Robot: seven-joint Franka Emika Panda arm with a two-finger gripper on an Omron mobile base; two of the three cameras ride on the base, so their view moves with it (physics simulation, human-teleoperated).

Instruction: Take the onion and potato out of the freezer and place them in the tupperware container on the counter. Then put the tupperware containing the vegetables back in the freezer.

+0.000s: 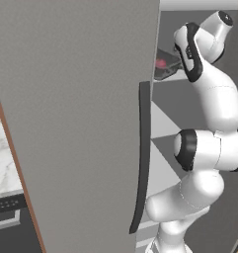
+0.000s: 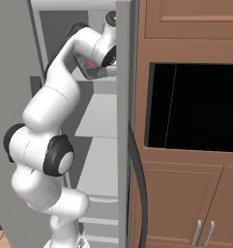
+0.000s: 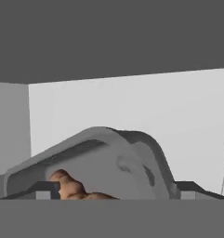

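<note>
Item, your gripper (image 3: 114, 189): jaws spread apart, clamping nothing. Item, tupperware container (image 3: 118, 158): on an upper freezer (image 1: 81, 123) shelf, just ahead of your fingertips, holding the potato (image 3: 69, 186) and onion (image 1: 161, 63).

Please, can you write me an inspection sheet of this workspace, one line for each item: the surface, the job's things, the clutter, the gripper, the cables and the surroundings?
Surface: pale grey freezer shelf; a strip of the marble counter shows left of the door.
Job's things: tupperware container sits on an upper shelf inside the freezer; onion lies in it; potato lies in it too.
Clutter: nothing seen.
Gripper: gripper is open, its fingertips either side of the container.
Cables: nothing seen.
Surroundings: brown wooden cabinets and a dark appliance front right of the freezer.
</note>
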